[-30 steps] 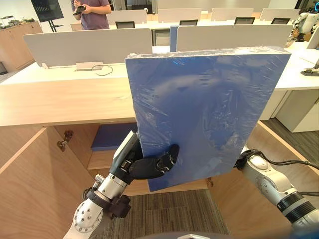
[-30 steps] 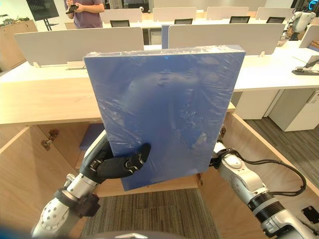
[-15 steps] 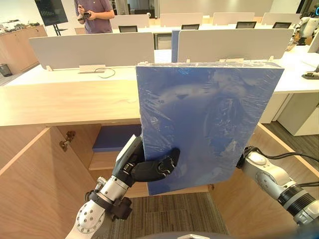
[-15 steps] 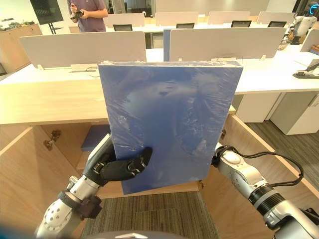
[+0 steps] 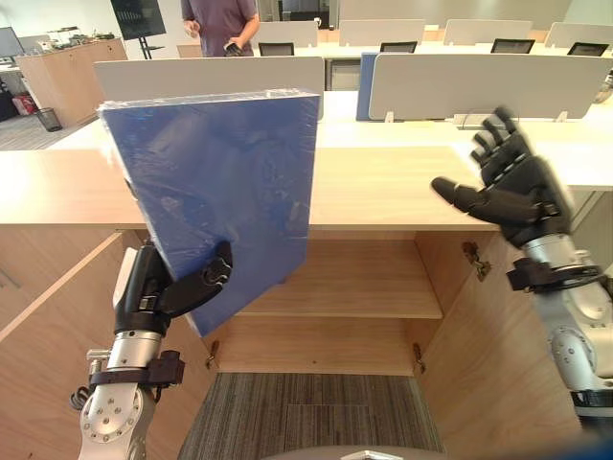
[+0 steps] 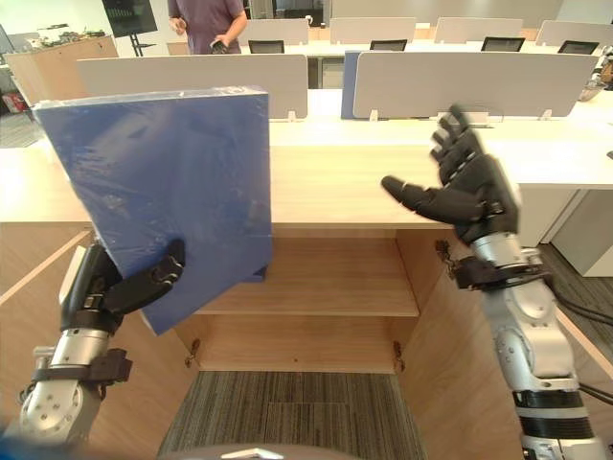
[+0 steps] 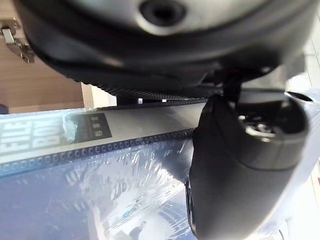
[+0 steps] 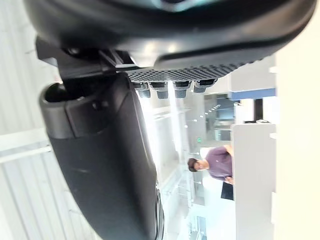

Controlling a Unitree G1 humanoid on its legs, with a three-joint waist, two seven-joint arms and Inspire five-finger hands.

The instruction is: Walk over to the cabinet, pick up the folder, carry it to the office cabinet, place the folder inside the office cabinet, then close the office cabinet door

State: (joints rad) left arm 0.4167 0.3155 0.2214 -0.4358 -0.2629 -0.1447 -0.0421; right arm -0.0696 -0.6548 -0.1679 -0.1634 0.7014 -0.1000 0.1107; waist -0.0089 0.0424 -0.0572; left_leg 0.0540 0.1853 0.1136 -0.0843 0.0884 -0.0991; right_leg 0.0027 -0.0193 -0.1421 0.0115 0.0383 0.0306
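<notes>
I have the folder [image 5: 215, 192] in my left hand [image 5: 177, 292], fingers behind it and thumb [image 5: 209, 276] pressed across its wrapped front near the lower edge; it stands nearly upright, tilted a little, in front of the left part of the office cabinet [image 5: 431, 259] opening and rising above the cabinet's counter [image 5: 383, 192]; my right hand [image 5: 512, 196] is raised at the cabinet's right side, over the counter edge, fingers spread wide and holding nothing, well apart from the folder. So the pickup and the carry look done, since I am facing the cabinet at close range; both doors stand open, the left door [image 5: 48, 316] swung out on the cabinet's left and the right door [image 5: 488, 364] on its right; the shelf [image 5: 364, 287] inside shows bare wood across its middle and right. What is left, as I judge it: the folder is not yet inside, so it has to be lowered and slid onto that shelf, released, and then the door swung shut; I would put the task somewhat past halfway, with the placing step at hand.
</notes>
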